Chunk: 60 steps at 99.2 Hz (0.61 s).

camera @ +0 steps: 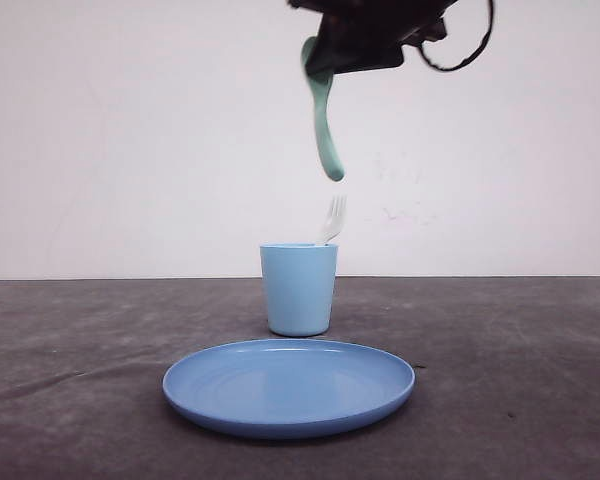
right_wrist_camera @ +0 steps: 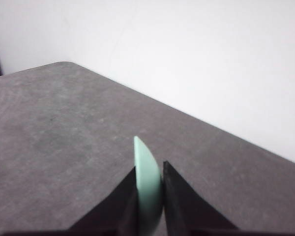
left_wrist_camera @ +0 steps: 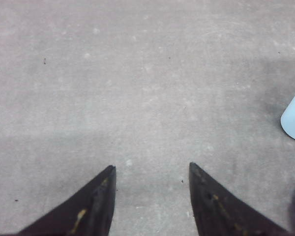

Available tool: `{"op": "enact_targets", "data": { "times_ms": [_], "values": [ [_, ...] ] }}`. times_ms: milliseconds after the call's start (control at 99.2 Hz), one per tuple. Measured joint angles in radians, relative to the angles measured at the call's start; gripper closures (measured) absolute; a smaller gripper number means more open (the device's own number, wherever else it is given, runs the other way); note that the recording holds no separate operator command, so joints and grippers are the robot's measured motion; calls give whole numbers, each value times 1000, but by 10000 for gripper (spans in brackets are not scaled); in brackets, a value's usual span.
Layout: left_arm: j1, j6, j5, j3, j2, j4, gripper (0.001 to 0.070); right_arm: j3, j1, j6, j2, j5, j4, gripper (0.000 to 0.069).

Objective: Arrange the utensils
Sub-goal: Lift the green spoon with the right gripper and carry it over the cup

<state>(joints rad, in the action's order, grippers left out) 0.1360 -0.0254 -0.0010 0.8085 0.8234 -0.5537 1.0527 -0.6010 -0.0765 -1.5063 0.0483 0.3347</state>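
Halfway there: fork (camera: 333,220) already stands in the cup (camera: 299,290). Our right gripper (right_wrist_camera: 149,189) is clamped on the spoon (camera: 325,125), hanging above the cup; left gripper (left_wrist_camera: 152,169) sits open over the table (left_wrist_camera: 137,73).

The front camera sits low, almost level with the bench (camera: 70,400), and looks forward across it to a plain white wall (camera: 130,140); the plate (camera: 288,388) lies nearest it and the cup (camera: 299,288) stands just behind. The left wrist camera looks steeply down at the bench from close above, past the left hand (left_wrist_camera: 152,169), and catches an edge of the cup at the side, a thing it shares with the front view. The right wrist camera looks slantwise over the bench towards its far edge and the wall, past the right hand (right_wrist_camera: 149,169) closed on the spoon (right_wrist_camera: 146,177), which the front view shows high up.
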Motion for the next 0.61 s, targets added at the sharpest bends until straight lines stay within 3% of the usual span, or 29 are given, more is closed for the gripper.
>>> {"op": "enact_targets", "data": {
  "times_ms": [413,605],
  "values": [
    [0,0,0,0,0,0,431,0,-9,-92,-180,0,243,645],
    [0,0,0,0,0,0,431,0,-9,-131,-256,1,253,645]
  ]
}}
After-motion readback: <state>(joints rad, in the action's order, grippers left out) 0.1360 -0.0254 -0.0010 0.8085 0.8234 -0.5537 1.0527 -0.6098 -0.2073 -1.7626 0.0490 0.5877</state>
